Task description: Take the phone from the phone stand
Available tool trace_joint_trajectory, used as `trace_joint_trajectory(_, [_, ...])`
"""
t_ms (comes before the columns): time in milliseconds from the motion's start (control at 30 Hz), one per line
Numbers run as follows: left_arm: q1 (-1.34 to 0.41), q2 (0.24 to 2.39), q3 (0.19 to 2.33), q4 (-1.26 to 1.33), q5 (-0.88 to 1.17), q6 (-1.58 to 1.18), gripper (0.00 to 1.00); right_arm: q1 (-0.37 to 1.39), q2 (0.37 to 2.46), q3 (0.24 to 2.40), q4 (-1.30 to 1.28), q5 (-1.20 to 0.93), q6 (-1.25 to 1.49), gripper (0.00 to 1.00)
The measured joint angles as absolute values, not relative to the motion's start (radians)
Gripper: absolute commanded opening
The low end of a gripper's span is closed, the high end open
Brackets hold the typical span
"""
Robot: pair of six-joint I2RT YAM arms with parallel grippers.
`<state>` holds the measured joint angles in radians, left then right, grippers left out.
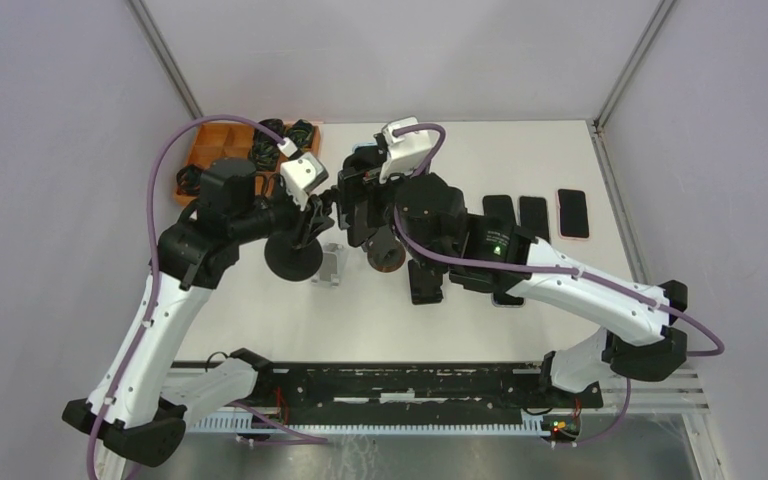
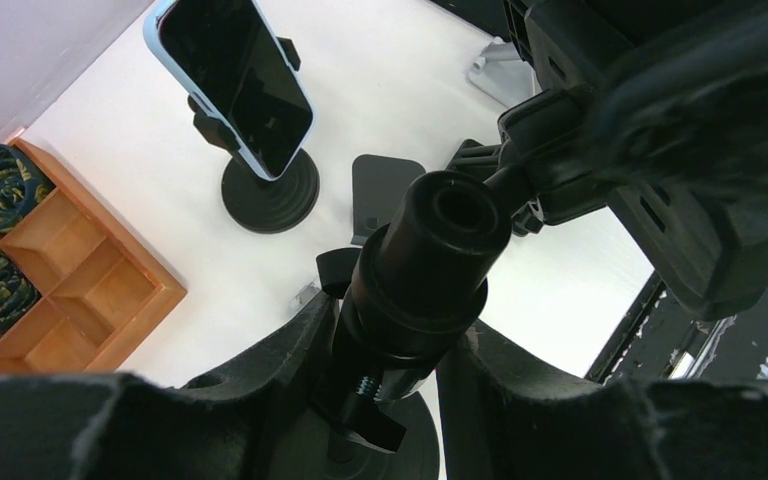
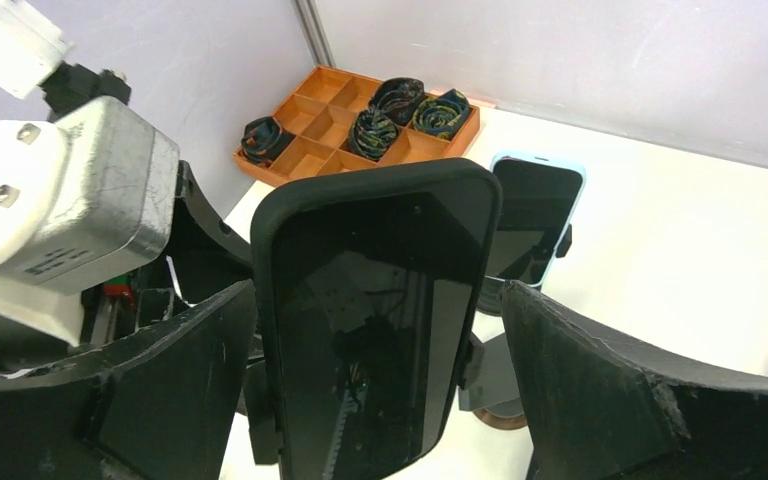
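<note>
A black phone (image 3: pixel 375 320) stands upright in a black phone stand (image 2: pixel 425 290) with a round base (image 1: pixel 293 260). My left gripper (image 2: pixel 390 335) is shut on the stand's post, well above the base; it also shows in the top view (image 1: pixel 312 222). My right gripper (image 3: pixel 378 300) is open, with one finger on each side of the phone. Its left finger (image 3: pixel 160 400) is close to the phone's edge and its right finger (image 3: pixel 610 390) is a clear gap away. In the top view the right gripper (image 1: pixel 362 212) sits just right of the left one.
A second stand holding a blue-cased phone (image 2: pixel 235 80) stands behind. An orange compartment tray (image 1: pixel 222 148) with coiled items is at the back left. Three phones (image 1: pixel 533 215) lie flat at the right, a folded black stand lies near the middle. A silver stand (image 1: pixel 332 265) is by the base.
</note>
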<state>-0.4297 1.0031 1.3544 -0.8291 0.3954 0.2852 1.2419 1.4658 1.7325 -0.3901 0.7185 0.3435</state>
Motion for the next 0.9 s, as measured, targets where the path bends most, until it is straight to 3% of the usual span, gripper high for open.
trace_joint_trajectory(267, [-0.43,0.977,1.353,-0.828,0.441,0.342,0.02,1.232,1.476,1.713,-0.364,0.649,0.374,0.98])
trace_joint_trajectory(400, [-0.433,0.947,1.346,-0.832,0.495,0.366,0.02,1.179,1.334,1.492,-0.205,0.473,0.429,0.98])
trace_joint_trajectory(667, [-0.439,0.945,1.343,-0.831,0.575,0.367,0.02,1.097,1.194,1.328,-0.088,0.281,0.463,0.72])
trace_joint_trajectory(733, [-0.439,0.946,1.343,-0.833,0.573,0.367,0.02,1.092,1.194,1.319,-0.067,0.274,0.464,0.79])
trace_joint_trajectory(800, [-0.439,0.947,1.343,-0.833,0.567,0.367,0.02,1.089,1.194,1.309,-0.053,0.268,0.463,0.98])
trace_joint_trajectory(900, [-0.439,0.947,1.343,-0.832,0.559,0.367,0.02,1.085,1.199,1.307,-0.039,0.239,0.471,0.98])
